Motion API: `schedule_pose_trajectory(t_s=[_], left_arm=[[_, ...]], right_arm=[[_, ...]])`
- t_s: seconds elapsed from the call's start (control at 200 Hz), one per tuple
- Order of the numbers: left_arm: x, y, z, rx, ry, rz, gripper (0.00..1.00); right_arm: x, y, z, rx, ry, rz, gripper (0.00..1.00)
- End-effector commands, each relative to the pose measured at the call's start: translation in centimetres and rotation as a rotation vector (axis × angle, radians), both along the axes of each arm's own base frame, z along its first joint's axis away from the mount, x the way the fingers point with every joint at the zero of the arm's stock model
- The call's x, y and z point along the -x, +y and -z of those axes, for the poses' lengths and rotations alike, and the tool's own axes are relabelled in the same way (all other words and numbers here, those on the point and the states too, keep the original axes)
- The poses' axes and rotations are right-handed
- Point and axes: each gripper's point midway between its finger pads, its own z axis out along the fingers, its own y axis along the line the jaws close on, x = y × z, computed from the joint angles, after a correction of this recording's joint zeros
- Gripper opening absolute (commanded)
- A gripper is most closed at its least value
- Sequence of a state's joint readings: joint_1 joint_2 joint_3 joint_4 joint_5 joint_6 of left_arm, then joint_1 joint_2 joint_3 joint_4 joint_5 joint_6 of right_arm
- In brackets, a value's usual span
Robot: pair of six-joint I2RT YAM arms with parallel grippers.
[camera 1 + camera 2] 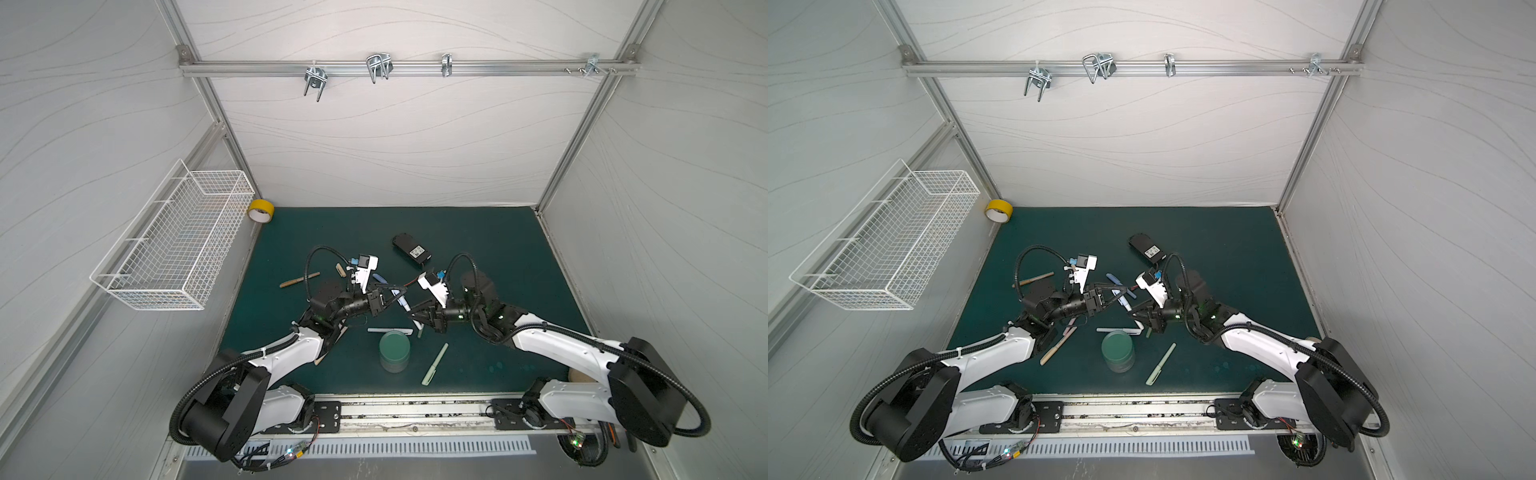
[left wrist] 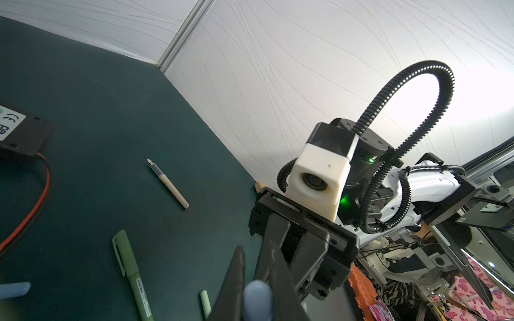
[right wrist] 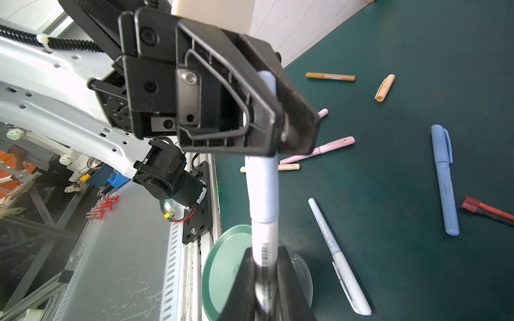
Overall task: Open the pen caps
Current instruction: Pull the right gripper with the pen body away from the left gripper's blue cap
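nearest us, the two arms climb from the rail (image 1: pixel 415 409) at the near edge of the green worktop (image 1: pixel 478 257) and lean in toward the middle. there the left gripper (image 2: pixel 257 290) and the right gripper (image 3: pixel 265 280) meet nose to nose, sharing one pale blue pen (image 3: pixel 264 250). the left jaws are clamped on its cap (image 3: pixel 264 180), whose rounded end pokes out between them. the right jaws are clamped on the barcoded barrel. we see the cap seated fully on the barrel, seam closed. the pen hangs clear of the worktop, just beyond a round green-lidded tub (image 1: pixel 394 351).

a white capped pen (image 1: pixel 390 330) lies along the tub's far side, and a green capped pen (image 1: pixel 435 363) lies to the tub's right. a deeper blue capped pen (image 3: pixel 445 180) rests on the worktop just far of the grippers. to the left of the middle we find a pink pen (image 3: pixel 319 148), a brown pen (image 3: pixel 331 76) and a loose tan cap (image 3: pixel 385 87). in the left wrist view a tan barrel (image 2: pixel 169 184) lies alone with its nib bare.

a black battery pack (image 1: pixel 411 249) with a red wire (image 2: pixel 33 205) sits far of the middle. a yellow tape roll (image 1: pixel 260 210) stands in the far left corner, and a white wire basket (image 1: pixel 174 245) hangs on the left wall.
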State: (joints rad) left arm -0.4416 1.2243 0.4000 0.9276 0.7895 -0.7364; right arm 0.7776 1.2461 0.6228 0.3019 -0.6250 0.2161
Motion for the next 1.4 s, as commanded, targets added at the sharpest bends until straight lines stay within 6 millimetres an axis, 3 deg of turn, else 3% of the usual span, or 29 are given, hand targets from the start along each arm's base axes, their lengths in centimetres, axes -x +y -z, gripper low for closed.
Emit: schedule_pose_trajectory(t_s=[0.0,0.225,0.6,0.975,1.125,1.26,1.395], left_arm=[[-0.1,0.0,-2.1,0.023,-0.067,-0.005,0.0],[0.0,-0.2,-2.3,0.017,-0.062,-0.002,0.0],[-0.1,-0.3,-1.7,-0.01,-0.06,-0.013,0.0],[-0.3,-0.1,-0.5,-0.033,-0.042,-0.037,0.0],[-1.7,0.5,0.1,-0.032,0.028,-0.128,0.0],[-3.4,1.4,-0.5,-0.008,0.066,-0.244,0.0],[-3.2,-0.1,-1.8,0.015,0.023,-0.204,0.0]], right_arm=[[0.2,0.2,-2.0,-0.034,-0.047,-0.016,0.0],[0.7,-0.2,-3.0,-0.055,-0.079,-0.017,0.0],[0.9,0.0,-2.7,-0.039,-0.086,-0.025,0.0],[1.3,0.3,-1.6,0.006,-0.103,-0.047,0.0],[1.5,0.4,-0.8,0.057,-0.167,-0.021,0.0],[1.4,0.4,-0.4,0.079,-0.216,0.014,0.0],[1.2,0.5,-0.3,0.088,-0.231,0.028,0.0]])
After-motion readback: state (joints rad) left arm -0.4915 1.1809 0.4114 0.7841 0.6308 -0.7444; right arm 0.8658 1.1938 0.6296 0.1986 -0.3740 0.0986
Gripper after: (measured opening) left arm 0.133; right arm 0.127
